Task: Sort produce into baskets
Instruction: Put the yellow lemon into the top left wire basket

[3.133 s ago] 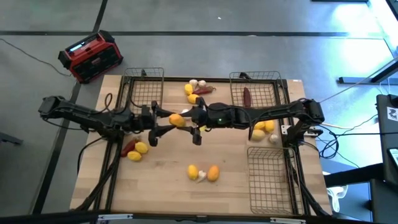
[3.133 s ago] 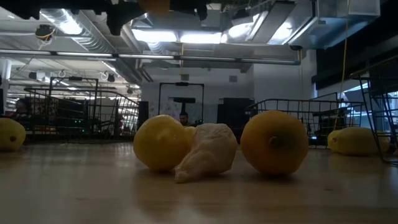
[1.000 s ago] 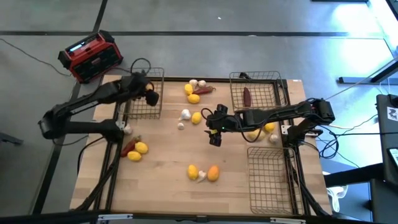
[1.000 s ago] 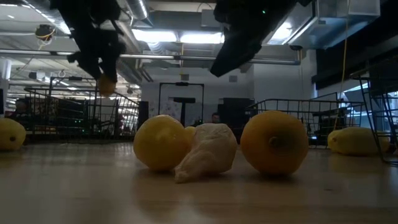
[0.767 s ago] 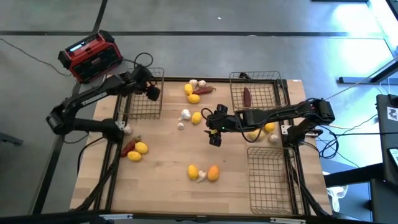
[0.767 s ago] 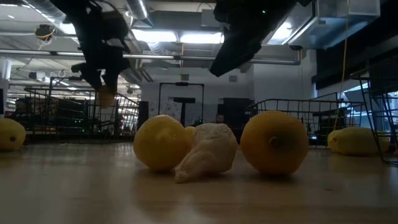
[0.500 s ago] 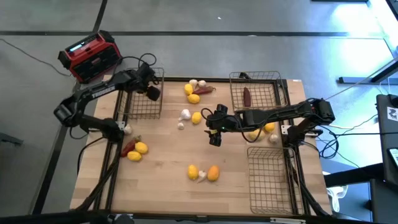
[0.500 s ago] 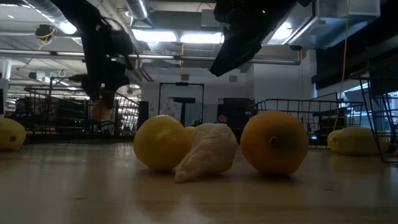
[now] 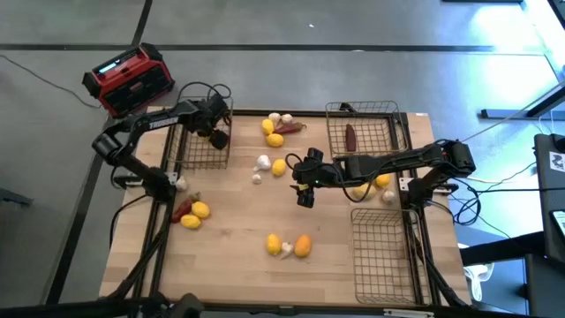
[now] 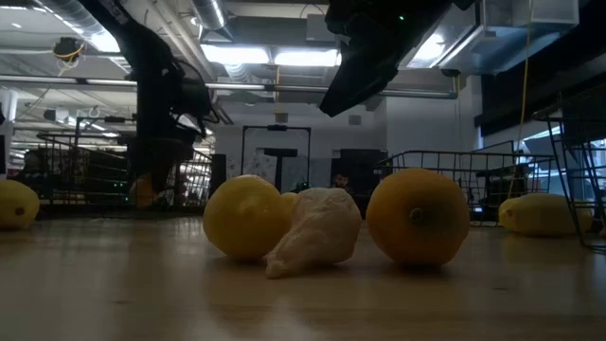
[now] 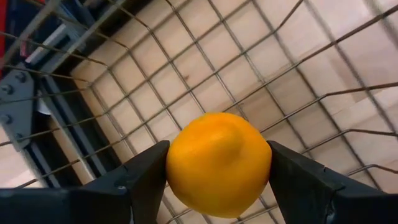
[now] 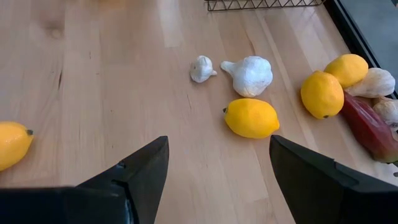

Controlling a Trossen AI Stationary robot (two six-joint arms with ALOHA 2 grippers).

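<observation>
My left gripper [image 9: 217, 134] is over the far-left wire basket [image 9: 199, 146], shut on an orange round fruit [image 11: 217, 163]. The low view shows the fruit [image 10: 143, 192] low among the basket's wires. My right gripper [image 9: 303, 196] hangs open and empty above the table's middle, with a lemon [image 12: 251, 117] and a garlic bulb [image 12: 250, 74] on the wood ahead of it. Another basket [image 9: 364, 132] at the far right holds a dark red piece [image 9: 350, 137]. A third basket [image 9: 381, 252] stands at the near right. My left gripper pinches the orange fruit between its two fingers, one finger [image 11: 142, 180] on each of two opposite sides [image 11: 177, 171]. The fingers come from above, pointing down. The fruit hangs between them over the basket's mesh floor [image 11: 205, 81]; whether it touches the mesh, I cannot tell.
Lemons and garlic lie at the far middle [image 9: 275, 128] and beside the right basket [image 9: 371, 184]. A lemon and a red piece lie at the left [image 9: 194, 210]. Two fruits with a garlic bulb lie near the front [image 9: 288, 246]. A red-and-black box [image 9: 129, 79] stands off the table's far left corner.
My left gripper has gone down into the far-left basket with the orange fruit still held, and its arm has swung toward the table's far edge.
</observation>
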